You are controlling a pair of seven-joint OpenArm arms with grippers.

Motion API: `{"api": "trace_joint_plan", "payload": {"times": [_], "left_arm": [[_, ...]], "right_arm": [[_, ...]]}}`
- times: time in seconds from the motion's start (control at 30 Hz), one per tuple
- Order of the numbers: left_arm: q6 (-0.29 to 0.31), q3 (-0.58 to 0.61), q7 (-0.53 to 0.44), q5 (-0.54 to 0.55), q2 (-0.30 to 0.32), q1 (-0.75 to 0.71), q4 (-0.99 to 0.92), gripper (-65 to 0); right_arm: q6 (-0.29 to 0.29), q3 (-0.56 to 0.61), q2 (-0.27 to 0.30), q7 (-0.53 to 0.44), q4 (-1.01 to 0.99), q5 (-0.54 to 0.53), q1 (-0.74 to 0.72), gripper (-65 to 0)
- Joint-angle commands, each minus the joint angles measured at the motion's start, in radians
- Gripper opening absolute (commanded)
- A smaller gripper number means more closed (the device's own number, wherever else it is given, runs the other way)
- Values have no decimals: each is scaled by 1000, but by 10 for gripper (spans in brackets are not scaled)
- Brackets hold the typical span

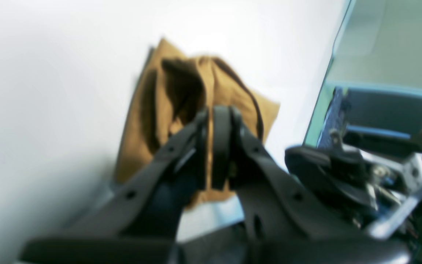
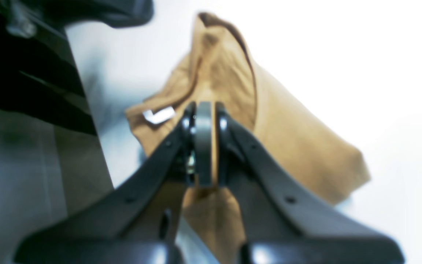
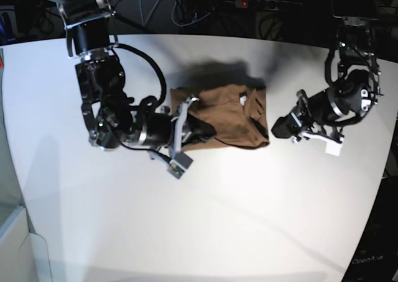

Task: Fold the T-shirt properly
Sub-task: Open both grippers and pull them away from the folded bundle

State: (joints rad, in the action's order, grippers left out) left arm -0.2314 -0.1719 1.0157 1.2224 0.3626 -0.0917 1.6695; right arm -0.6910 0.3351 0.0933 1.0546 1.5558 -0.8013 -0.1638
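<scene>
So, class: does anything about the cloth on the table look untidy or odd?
Yes. The T-shirt lies bunched and uneven on the table, with a ridge of raised folds, its white tag exposed, and the right gripper shut and empty above the cloth.

Both my wrist views are soft with blur: the T-shirt (image 1: 196, 110) shows there only as tan folds without seams or weave, and its white tag (image 2: 158, 114) is a pale smear, any print too small to read. My left claw (image 1: 216, 146) covers the lower middle of the cloth in its own view, and my arm's lower links run off the bottom edge. My right claw (image 2: 203, 143) hides some of the fabric below its closed fingers, which pinch no cloth. In the base view my right arm covers the shirt's near edge, and the white surface (image 3: 205, 232) is cut off at the frame's sides.
</scene>
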Motion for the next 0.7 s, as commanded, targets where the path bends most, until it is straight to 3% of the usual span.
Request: {"api": "trace_joint_plan", "payload": {"times": [0.0,0.13,0.23,0.33,0.5,0.67], "left_arm": [[11,-4,7,32,17,16,33,-630],[23,-31,33,83,43,20,117,-628],[106,-85,33,113,45,20,122,-628],[137,-111,35,127,43,14,88,-628],[143,2,101,118,28,20,33,-628],[143,137,102,118,20,51,37,-628]], "right_arm": [[-7,-3,12,-21,16,-23,-21,-641],[-7,-4,53,-27,16,-23,-21,-641],[-7,-4,85,-26,16,-23,-26,-641],[-7,-3,116,-26,16,-23,-32,-641],[-7,-3,191,-20,16,-23,-73,-641],[-7,-3,240,-18,16,-23,-105,-641]]}}
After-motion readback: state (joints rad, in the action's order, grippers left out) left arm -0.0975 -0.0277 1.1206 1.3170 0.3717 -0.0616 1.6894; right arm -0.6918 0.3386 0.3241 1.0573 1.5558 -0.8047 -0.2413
